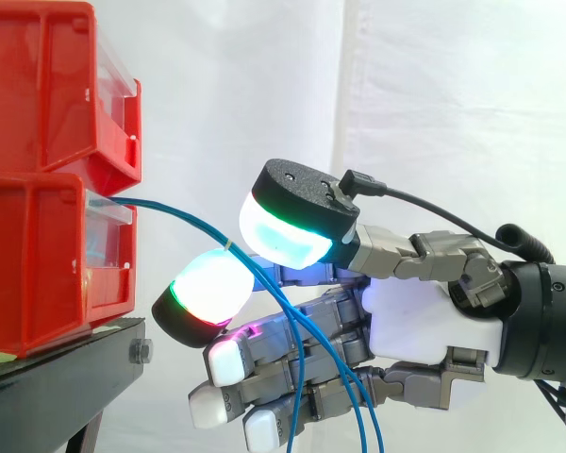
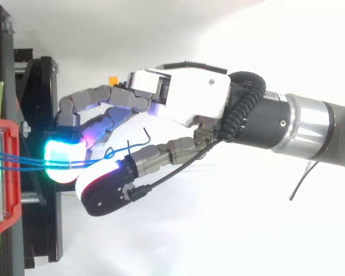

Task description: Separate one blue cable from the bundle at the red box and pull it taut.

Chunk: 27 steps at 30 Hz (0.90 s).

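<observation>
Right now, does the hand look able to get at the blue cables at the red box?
Likely yes: the hand seems to pinch the blue cables between two pads just outside the red box; nothing blocks it.

Couldn't read a single thing here tbh. No text, numbers, labels or signs were legible on the red bins [image 1: 38, 104], and their clear front panels [image 1: 110, 233] showed no print I could make out either.
</observation>
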{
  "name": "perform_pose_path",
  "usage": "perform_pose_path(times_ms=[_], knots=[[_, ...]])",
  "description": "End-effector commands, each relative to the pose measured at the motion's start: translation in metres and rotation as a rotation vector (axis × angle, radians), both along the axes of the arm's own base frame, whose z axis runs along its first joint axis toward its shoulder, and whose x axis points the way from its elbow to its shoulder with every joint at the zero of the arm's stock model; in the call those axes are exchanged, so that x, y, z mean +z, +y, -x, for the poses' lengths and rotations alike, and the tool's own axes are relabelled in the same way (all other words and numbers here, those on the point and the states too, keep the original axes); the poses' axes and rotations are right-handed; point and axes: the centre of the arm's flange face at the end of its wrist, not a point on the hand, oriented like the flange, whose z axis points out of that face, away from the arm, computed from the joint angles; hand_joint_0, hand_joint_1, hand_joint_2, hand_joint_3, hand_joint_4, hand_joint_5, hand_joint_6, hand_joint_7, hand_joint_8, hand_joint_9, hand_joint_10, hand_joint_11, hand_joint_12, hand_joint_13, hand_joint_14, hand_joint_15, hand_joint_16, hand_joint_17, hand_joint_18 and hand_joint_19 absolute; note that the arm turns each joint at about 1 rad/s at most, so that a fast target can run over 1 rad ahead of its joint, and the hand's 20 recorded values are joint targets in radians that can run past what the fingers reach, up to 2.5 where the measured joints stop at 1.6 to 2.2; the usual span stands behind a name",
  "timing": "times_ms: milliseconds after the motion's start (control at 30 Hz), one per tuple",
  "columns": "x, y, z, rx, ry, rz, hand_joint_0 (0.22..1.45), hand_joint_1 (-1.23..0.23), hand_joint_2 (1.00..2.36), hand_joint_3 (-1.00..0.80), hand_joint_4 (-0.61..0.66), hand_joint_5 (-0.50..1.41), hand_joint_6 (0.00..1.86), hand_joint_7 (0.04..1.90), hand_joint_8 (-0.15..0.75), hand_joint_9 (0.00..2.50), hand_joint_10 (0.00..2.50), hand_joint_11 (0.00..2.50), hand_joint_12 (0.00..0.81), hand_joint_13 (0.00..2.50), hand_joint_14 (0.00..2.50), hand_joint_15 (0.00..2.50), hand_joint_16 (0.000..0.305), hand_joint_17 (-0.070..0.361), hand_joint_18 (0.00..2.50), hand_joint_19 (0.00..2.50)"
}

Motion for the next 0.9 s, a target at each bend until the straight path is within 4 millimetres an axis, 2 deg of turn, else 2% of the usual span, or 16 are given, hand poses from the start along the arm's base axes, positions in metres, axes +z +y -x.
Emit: perform_pose_path(times_ms=[0, 167, 467, 867], knots=[[0.0001, 0.0012, -0.0001, 0.001, -0.001, 0.001, 0.6, -0.71, 1.01, -0.32, 0.13, -0.17, 0.74, 1.1, 0.284, 0.81, 0.02, 0.71, 0.355, 0.69, 0.02, 0.55, 0.049, 0.109, 0.65, 0.72], [0.0009, 0.0025, -0.0007, 0.003, -0.004, 0.001, 0.6, -0.7, 1.01, -0.33, 0.13, -0.18, 0.77, 1.07, 0.284, 0.82, 0.02, 0.72, 0.355, 0.7, 0.02, 0.55, 0.049, 0.109, 0.66, 0.73], [0.0011, 0.0021, -0.0009, 0.009, -0.006, 0.0, 0.56, -0.6, 1.0, -0.45, 0.16, -0.17, 0.76, 1.03, 0.293, 0.85, 0.02, 0.74, 0.359, 0.71, 0.02, 0.56, 0.05, 0.112, 0.67, 0.74], [0.0006, -0.0037, -0.0009, 0.014, -0.005, 0.002, 0.55, -0.59, 1.0, -0.45, 0.16, -0.15, 0.71, 1.1, 0.3, 0.87, 0.02, 0.74, 0.366, 0.72, 0.02, 0.57, 0.05, 0.113, 0.68, 0.75]])
